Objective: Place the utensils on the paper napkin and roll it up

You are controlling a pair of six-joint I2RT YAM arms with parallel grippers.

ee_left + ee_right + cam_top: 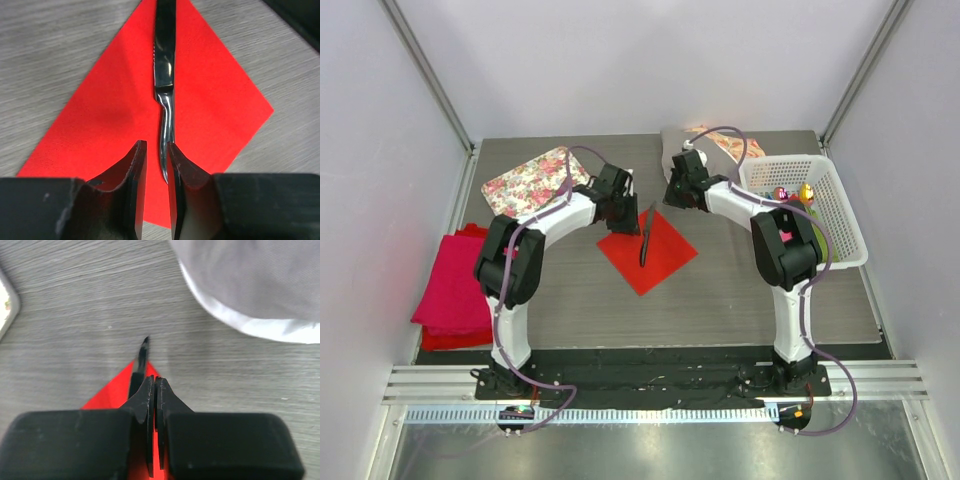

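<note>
The paper napkin (pixel 655 255) lies flat as a red diamond at the table's middle. One utensil, a metal knife (pixel 645 240), rests along it, blade toward the far side. In the left wrist view the knife (pixel 165 65) runs away from my left gripper (pixel 156 145), and its handle end lies on the napkin below the jaws. My right gripper (pixel 155 381) is shut over the napkin's far corner (pixel 112 390), with the knife's end (pixel 142 357) just left of it. Whether it pinches the paper is hidden.
A white basket (pixel 840 215) with small items stands at the right. A floral tray (pixel 535 180) lies at the back left, and a magenta cloth stack (pixel 455 285) at the left edge. A pale bundle (pixel 260 285) and patterned paper (pixel 720 142) lie behind the right gripper.
</note>
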